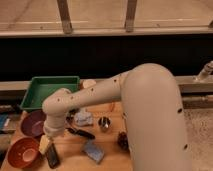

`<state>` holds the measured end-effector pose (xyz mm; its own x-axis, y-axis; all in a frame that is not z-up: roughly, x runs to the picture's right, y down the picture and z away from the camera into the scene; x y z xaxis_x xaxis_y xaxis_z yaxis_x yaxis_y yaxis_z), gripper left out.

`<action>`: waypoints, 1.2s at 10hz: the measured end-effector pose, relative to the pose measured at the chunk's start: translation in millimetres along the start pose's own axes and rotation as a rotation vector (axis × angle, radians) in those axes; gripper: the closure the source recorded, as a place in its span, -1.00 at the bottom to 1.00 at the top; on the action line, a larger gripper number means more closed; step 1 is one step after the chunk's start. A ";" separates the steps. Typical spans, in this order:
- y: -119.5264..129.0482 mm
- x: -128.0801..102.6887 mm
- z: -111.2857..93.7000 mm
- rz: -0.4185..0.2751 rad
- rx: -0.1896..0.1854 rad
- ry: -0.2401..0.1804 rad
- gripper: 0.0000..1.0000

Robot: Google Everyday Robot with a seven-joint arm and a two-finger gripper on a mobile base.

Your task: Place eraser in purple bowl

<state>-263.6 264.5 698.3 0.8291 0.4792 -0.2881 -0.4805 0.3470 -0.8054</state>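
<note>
Camera view, claw [46, 145] spread wide, eraser [51, 158] immed. below it

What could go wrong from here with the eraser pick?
1. The gripper hangs open right by the eraser, which lies flat; it may get pushed instead of gripped.
2. The red-orange bowl sits close beside the eraser and could get bumped, or mistaken for the purple bowl behind it.
3. The black-handled tool lies near the wrist and could be swept.
</note>
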 end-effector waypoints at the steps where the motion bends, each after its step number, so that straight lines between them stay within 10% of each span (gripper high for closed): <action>1: 1.6 0.2 3.6 0.007 0.011 0.011 -0.39; 12: 2.1 3.3 40.0 0.069 -0.014 0.070 -0.39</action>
<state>-273.3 299.1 716.4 0.8123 0.4439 -0.3783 -0.5335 0.3034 -0.7895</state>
